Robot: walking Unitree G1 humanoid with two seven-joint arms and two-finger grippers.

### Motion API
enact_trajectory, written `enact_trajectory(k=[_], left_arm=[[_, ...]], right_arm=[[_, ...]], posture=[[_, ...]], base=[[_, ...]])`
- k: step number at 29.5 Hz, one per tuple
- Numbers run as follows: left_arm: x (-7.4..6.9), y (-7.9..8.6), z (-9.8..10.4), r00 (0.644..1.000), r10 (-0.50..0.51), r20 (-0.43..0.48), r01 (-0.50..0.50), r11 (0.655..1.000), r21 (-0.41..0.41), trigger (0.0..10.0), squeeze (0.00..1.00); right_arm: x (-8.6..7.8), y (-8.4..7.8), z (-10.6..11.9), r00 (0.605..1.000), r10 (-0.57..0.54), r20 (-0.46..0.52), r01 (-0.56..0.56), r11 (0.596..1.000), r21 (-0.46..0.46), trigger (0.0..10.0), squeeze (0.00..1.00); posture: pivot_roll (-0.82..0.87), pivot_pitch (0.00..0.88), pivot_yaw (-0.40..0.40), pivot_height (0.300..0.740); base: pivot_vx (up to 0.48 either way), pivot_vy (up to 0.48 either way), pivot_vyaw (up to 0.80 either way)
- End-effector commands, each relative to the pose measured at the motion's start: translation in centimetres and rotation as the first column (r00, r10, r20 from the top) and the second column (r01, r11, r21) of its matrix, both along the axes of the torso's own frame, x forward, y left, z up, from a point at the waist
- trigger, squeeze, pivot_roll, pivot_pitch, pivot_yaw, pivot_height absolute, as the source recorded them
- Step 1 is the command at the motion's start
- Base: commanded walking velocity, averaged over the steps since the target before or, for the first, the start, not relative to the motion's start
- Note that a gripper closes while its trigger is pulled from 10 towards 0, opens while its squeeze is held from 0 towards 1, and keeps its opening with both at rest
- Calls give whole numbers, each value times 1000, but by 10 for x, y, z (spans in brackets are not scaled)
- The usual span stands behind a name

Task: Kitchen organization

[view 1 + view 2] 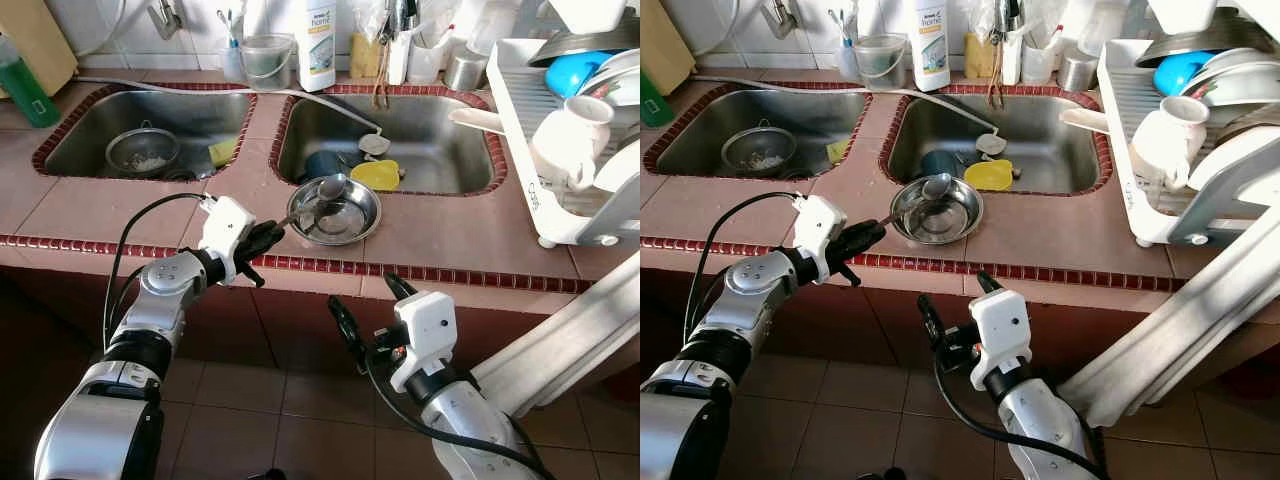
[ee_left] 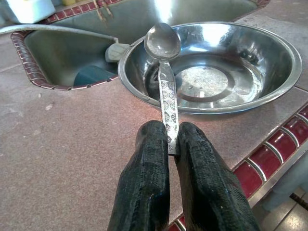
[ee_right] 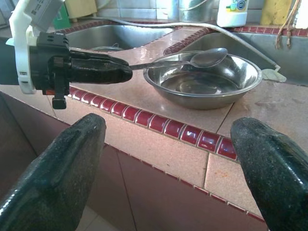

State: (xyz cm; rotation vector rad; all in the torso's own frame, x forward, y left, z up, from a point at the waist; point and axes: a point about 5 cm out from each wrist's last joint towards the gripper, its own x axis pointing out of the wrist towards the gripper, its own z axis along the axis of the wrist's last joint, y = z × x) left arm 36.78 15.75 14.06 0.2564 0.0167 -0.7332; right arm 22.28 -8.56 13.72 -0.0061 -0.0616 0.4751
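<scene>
A steel bowl (image 1: 352, 226) sits on the tiled counter between the right sink and the red front edge. My left gripper (image 1: 272, 234) is shut on the handle of a metal spoon (image 2: 164, 64); the spoon's head (image 1: 331, 187) hangs just above the bowl. In the right wrist view the spoon (image 3: 202, 58) stretches from the left gripper (image 3: 122, 72) over the bowl (image 3: 240, 77). My right gripper (image 1: 368, 308) is open, below the counter edge in front of the cabinet, holding nothing.
The right sink (image 1: 440, 150) holds a yellow lid (image 1: 378, 175) and a dark cup (image 1: 322, 164). The left sink (image 1: 85, 135) has a strainer (image 1: 142, 152) and a sponge. A white dish rack (image 1: 530, 150) with a mug and plates stands at right. Bottles line the back wall.
</scene>
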Motion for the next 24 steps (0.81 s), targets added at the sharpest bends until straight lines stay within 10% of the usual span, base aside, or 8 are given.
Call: enact_trajectory(k=[1,24], left_arm=[[-1,2,1,1000,-10,17,10,1000,5,0,0],[1,4,12,1000,-6,27,8,997,-75,0,0]], right_arm=[[-3,4,1,1000,16,2,-16,1000,7,10000,0],[-2,4,0,1000,12,-2,-12,1000,8,10000,0]], posture=[[-193,128,71,740],[-186,140,72,740]], base=[[0,0,0],[0,0,0]])
